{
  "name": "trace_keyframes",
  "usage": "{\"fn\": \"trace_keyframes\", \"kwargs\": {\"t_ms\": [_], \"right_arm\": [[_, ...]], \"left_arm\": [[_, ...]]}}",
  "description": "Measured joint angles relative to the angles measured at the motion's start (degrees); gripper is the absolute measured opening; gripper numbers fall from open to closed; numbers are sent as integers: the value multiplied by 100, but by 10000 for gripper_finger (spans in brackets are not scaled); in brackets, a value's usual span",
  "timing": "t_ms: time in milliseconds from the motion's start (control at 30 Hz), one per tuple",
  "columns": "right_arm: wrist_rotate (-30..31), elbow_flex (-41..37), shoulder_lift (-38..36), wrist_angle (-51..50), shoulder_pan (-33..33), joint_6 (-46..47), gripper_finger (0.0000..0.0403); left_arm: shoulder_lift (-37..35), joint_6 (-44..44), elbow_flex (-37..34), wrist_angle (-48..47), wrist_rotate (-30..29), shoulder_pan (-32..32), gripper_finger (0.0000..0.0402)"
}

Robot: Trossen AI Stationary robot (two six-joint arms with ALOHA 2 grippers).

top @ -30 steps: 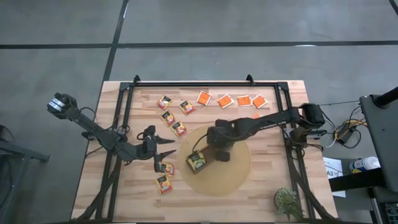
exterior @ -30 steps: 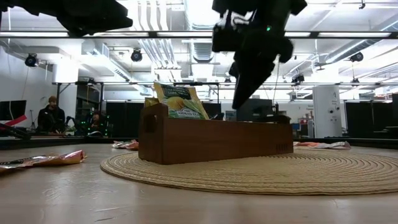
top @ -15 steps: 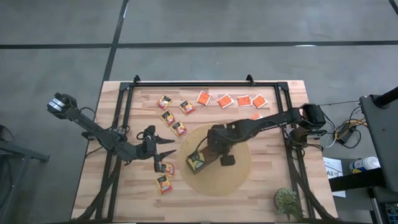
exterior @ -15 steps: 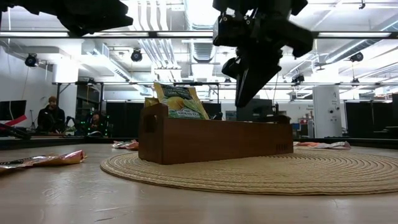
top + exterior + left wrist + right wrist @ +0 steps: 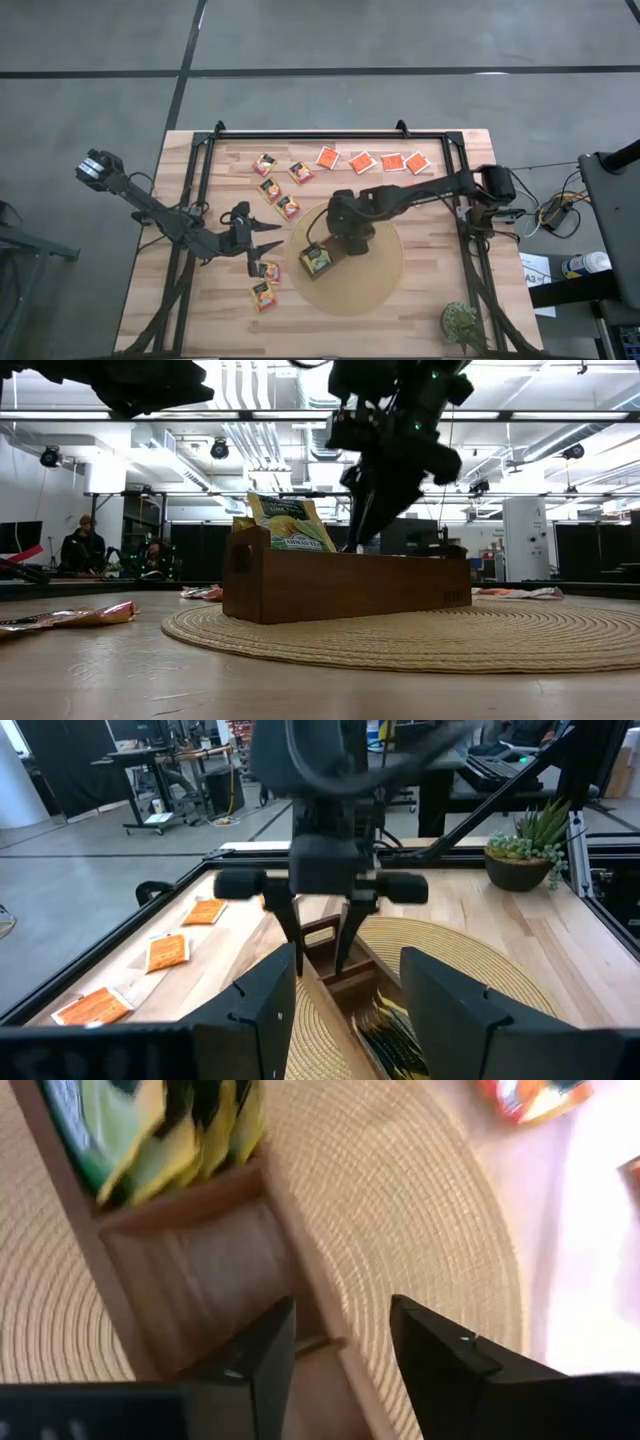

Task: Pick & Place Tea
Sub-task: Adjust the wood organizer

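Note:
A brown wooden tray (image 5: 336,245) lies on a round woven mat (image 5: 385,272). Green-and-yellow tea sachets (image 5: 317,261) stand upright in its end compartment (image 5: 160,1130). My right gripper (image 5: 340,1320) hangs open over the tray's bare middle compartment (image 5: 210,1270), fingers slanting down, with nothing between them (image 5: 320,955). Yellow-orange sachets (image 5: 288,207) and bright orange ones (image 5: 362,161) lie flat on the table. My left gripper (image 5: 275,236) waits open above the table, left of the mat, above a yellow-orange sachet (image 5: 268,270).
A black frame (image 5: 330,134) runs along the table's far and side edges. A potted plant (image 5: 462,322) stands at the near right corner. One more orange sachet (image 5: 410,186) lies under my right arm. People sit far off in the room (image 5: 80,545).
My right gripper has gone a little toward the table's left, along the tray toward the green-and-yellow sachets. It has rolled about its own axis, and its fingers have opened. The tray and the sachets have stayed where they were.

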Motion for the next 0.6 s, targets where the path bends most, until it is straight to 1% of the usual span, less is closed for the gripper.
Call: {"fn": "trace_keyframes", "kwargs": {"t_ms": [167, 333, 467, 600], "right_arm": [[0, -2, 267, 90, -15, 17, 171], [17, -5, 381, 134, -156, 430, 164], [24, -2, 379, 182, -246, 648, 140], [-18, -2, 379, 183, -258, 606, 101]], "left_arm": [[-9, 11, 0, 46, 2, 0, 174], [-11, 13, 0, 39, 2, 0, 174], [-11, 14, 0, 46, 2, 0, 174], [-11, 15, 0, 46, 2, 0, 174]]}}
